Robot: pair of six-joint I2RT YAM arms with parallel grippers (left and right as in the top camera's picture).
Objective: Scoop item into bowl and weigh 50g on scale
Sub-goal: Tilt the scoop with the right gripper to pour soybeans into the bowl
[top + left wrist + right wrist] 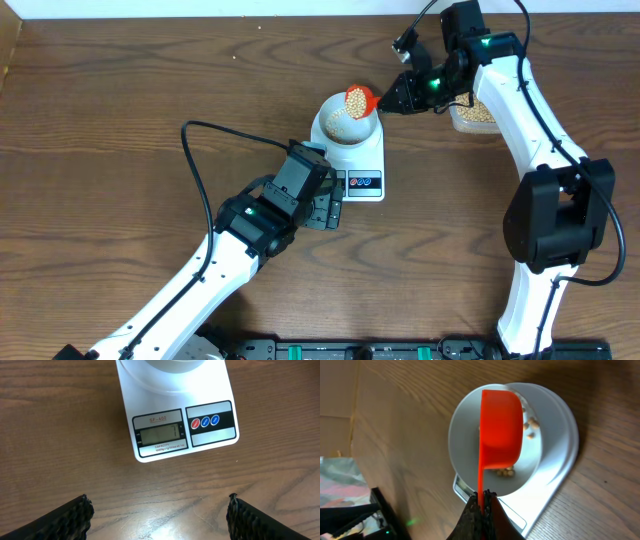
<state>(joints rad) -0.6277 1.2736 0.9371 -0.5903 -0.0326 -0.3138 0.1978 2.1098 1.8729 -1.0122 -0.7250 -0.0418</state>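
The white scale (365, 172) stands mid-table with the white bowl (343, 128) on it. My right gripper (398, 100) is shut on the handle of an orange scoop (359, 99) holding tan beans, tilted over the bowl's right rim. In the right wrist view the scoop (500, 430) covers the bowl (465, 435), and a few beans (506, 472) lie inside. My right gripper (481, 494) pinches the thin handle. My left gripper (157, 510) is open and empty over bare wood, just in front of the scale (175, 435), whose display (160, 435) and buttons (205, 422) show.
A clear container of beans (474, 113) sits at the right, behind the right arm. A black cable (200, 150) loops across the table left of the scale. The left arm reaches in from the front left.
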